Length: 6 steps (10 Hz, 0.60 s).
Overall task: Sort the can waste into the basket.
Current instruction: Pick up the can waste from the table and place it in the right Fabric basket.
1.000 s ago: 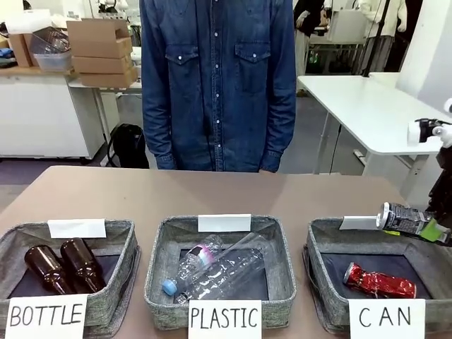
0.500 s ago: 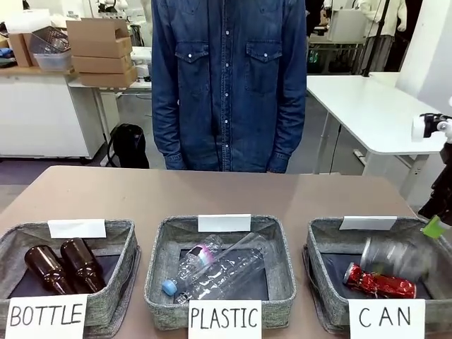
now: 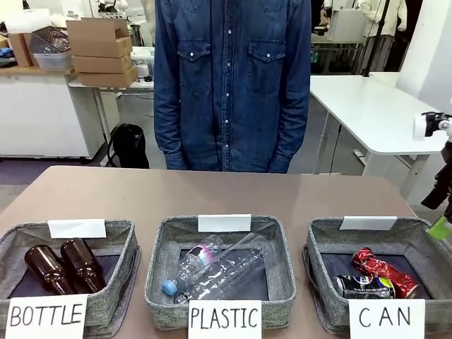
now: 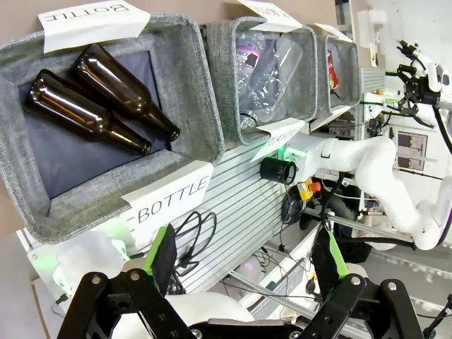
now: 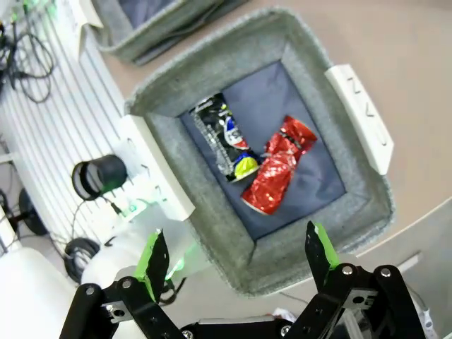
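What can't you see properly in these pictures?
- Front view: the right claw is cut off by the picture's right edge; one green pad shows.
- Front view: the dark can sits partly behind the CAN basket sign.
- Left wrist view: the red can is a sliver behind the basket wall.
- Right wrist view: the cans' lettering is too crumpled to read.

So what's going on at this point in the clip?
Both cans lie in the CAN basket: the crushed red can and the dark can touching it. The right gripper hangs open above that basket, holding nothing. The left gripper is open too. A person stands at the far side, not handling anything.
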{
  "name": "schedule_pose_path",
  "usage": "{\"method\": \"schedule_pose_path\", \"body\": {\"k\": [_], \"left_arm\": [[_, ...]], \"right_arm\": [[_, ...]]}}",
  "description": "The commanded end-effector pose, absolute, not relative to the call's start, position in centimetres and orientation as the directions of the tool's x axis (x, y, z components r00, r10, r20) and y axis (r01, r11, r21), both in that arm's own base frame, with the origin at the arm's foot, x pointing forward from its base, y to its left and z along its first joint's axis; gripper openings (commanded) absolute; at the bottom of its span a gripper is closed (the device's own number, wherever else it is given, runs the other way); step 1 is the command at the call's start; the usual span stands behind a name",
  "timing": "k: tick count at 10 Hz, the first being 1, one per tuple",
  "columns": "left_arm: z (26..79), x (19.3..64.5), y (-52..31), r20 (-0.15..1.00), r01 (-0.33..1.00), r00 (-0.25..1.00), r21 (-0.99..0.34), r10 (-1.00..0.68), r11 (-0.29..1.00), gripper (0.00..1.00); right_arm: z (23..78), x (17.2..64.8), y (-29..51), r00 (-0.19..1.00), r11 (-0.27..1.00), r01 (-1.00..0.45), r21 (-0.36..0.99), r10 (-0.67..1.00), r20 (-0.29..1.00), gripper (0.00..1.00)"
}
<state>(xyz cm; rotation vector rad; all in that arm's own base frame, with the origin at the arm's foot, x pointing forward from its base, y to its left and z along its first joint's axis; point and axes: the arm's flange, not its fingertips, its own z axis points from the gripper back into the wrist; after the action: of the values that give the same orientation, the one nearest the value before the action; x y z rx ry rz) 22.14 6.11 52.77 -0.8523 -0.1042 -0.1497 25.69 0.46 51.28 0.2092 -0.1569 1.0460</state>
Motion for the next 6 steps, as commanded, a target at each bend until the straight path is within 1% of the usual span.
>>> {"method": "schedule_pose_path", "body": {"k": [1, 2, 3, 4, 5, 6], "left_arm": [[52.9, 22.1, 6.0, 0.139, 0.160, 0.987, -0.739, -0.085, 0.654, 1.00], [52.9, 22.1, 6.0, 0.139, 0.160, 0.987, -0.739, -0.085, 0.654, 1.00], [52.9, 22.1, 6.0, 0.139, 0.160, 0.987, -0.739, -0.085, 0.654, 1.00], [52.9, 22.1, 6.0, 0.139, 0.160, 0.987, -0.739, -0.085, 0.654, 1.00], [52.9, 22.1, 6.0, 0.139, 0.160, 0.987, -0.739, -0.085, 0.654, 1.00], [52.9, 22.1, 6.0, 0.139, 0.160, 0.987, -0.739, -0.085, 0.654, 1.00]], "right_arm": [[45.9, 22.6, 0.9, 0.537, 0.533, -0.841, 0.091, 0.802, 0.261, 1.00], [46.8, 22.6, 1.5, 0.673, 0.669, -0.721, 0.183, 0.612, 0.414, 1.00], [47.9, 23.1, 2.8, 0.847, 0.774, -0.429, 0.466, 0.166, 0.505, 1.00], [48.1, 23.8, 3.5, 0.887, 0.634, -0.334, 0.697, -0.037, 0.460, 1.00], [48.3, 24.6, 3.3, 0.915, 0.455, -0.294, 0.841, -0.120, 0.385, 1.00], [48.4, 24.7, 1.9, 0.908, 0.274, -0.322, 0.906, -0.180, 0.377, 1.00]]}}
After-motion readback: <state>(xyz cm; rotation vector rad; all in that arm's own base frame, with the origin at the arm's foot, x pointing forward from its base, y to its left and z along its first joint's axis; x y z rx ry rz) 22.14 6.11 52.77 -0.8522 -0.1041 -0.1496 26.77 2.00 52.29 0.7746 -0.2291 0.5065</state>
